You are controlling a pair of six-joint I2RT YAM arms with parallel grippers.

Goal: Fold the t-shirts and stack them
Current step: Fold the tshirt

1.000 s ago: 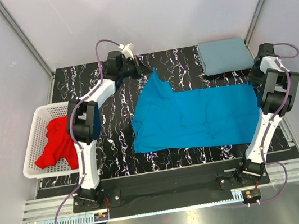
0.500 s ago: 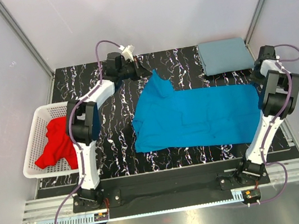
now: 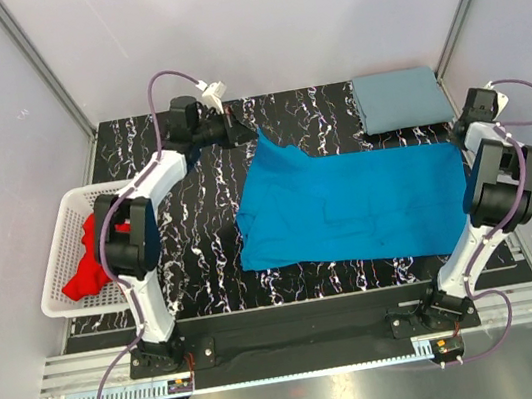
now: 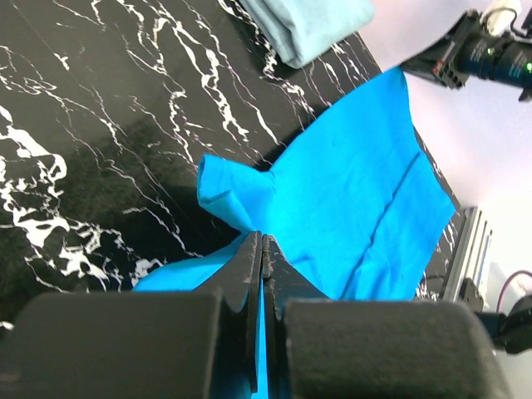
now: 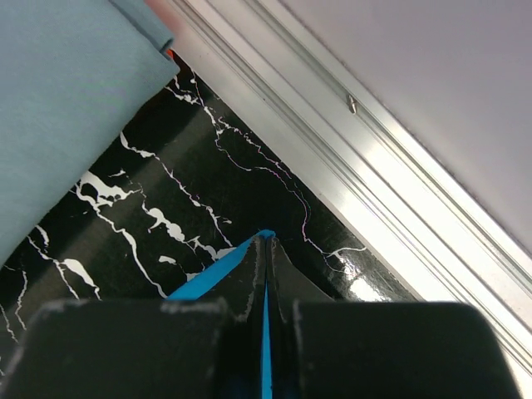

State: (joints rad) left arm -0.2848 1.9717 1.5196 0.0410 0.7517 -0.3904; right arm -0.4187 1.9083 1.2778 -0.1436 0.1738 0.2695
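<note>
Left pincer (image 4: 262,243) and right pincer (image 5: 266,247) each clench an edge of the bright blue t-shirt (image 3: 358,207)

Black marbled tbl (image 3: 198,220): blue tee (image 3: 348,207) spread, grey-blue tee (image 3: 400,99) folded.

Blue t-shirt (image 3: 348,207) matt cloth; table (image 3: 200,232) glossy, marbled.
</note>
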